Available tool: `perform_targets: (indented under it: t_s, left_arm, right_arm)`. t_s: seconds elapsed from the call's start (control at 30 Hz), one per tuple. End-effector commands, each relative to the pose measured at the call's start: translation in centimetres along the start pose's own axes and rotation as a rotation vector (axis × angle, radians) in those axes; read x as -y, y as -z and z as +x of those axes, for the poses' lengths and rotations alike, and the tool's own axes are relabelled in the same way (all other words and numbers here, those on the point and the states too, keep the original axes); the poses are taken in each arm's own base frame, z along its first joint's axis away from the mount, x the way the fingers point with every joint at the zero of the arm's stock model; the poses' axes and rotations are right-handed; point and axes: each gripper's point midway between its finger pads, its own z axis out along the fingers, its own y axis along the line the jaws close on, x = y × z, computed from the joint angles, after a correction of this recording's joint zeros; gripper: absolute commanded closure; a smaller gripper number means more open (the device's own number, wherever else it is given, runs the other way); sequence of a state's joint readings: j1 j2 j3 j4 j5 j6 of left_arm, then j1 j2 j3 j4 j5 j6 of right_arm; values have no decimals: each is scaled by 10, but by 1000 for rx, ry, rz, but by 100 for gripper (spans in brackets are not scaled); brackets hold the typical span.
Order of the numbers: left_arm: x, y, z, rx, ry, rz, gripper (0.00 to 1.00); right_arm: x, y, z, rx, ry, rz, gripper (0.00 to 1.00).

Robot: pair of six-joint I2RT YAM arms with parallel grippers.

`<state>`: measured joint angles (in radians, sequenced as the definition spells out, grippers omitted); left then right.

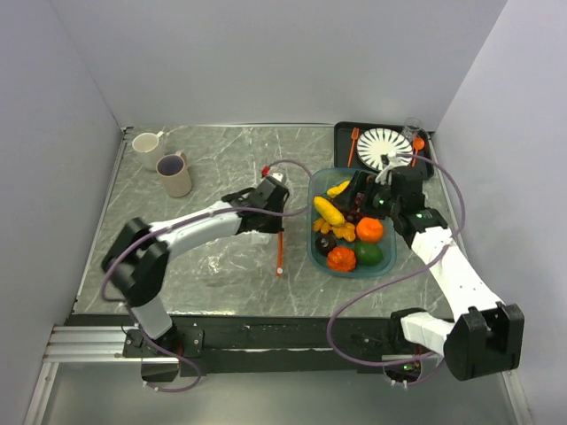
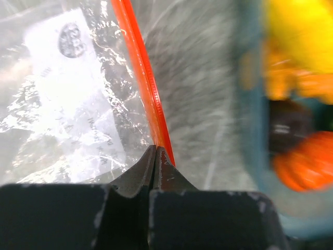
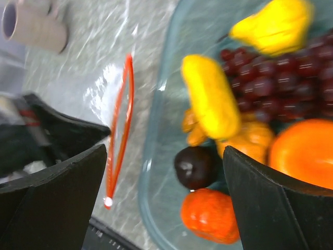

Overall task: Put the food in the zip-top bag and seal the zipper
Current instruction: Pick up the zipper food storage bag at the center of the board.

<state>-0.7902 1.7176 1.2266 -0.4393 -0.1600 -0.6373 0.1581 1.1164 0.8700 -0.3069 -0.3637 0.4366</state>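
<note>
Clear floppy plastic zip-top bag [image 1: 239, 261] on the marble tabletop [image 1: 221, 159], thin orange-red zipper strip [image 1: 280, 252] clenched in left fingers [image 2: 155, 156], lengthwise near-to-far, just left of the teal tray [image 1: 312, 239] of toy food [image 1: 329, 211] beneath wide-released right fingers [image 1: 359, 188].

Top view: bright, even, diffuse light, seemingly from overhead. Only soft shadows under the arms on the grey marbled surface [image 1: 230, 159]. Mild sheen on the clear floppy plastic zip-top bag [image 1: 221, 261].
Left wrist: white glare speckles across the bag film. Orange-red zipper strip [image 2: 148, 88] fairly sharp; yellow and orange toy food [image 2: 302, 78] at right fully out of focus.
Right wrist: whole frame smeared, possibly motion blur. Dark purple toy grapes [image 3: 281, 73] soft.
</note>
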Motion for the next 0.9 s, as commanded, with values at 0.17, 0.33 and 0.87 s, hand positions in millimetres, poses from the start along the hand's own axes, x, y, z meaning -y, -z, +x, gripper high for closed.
perform_targets:
  t_s: [0.17,0.33,0.87]
  left_arm:
    - [5,72,-50,253,48,127,99]
    - [-7,93,-62,316,69,128,99]
    - [-13,96,-65,326,75,139,99]
  right_arm:
    - [-93,-33,12,-118,17,-281,26]
    - [-127,-55,26,-178,-30,-394,42]
    - [-161,-105,70,-338,-3,-440,40]
